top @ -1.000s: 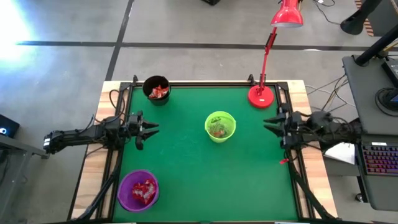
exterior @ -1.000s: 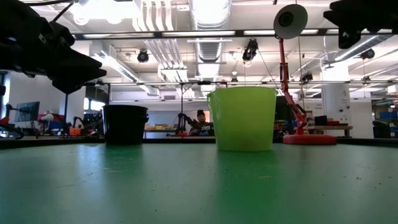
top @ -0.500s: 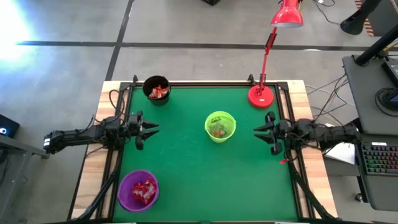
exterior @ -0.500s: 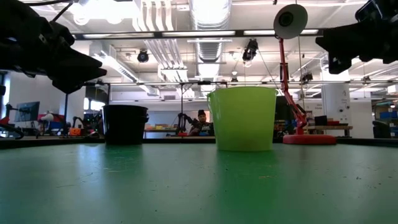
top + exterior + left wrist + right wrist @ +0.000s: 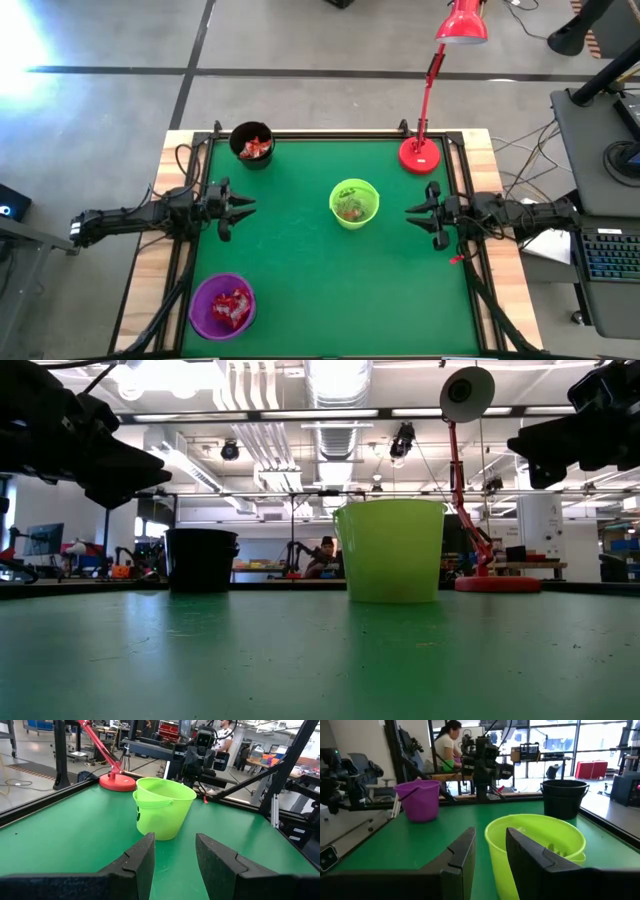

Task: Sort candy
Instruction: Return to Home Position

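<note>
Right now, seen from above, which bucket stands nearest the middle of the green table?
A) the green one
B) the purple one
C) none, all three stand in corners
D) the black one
A: the green bucket stands near the middle of the table, while the black bucket and the purple bucket stand in the two corners on the left arm's side.

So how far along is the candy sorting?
Looks done: candy lies in the black bucket, green bucket and purple bucket, none loose on the green table. In hand: nothing; left gripper and right gripper are open, empty, near opposite table edges. Left: likely just parking.
</note>
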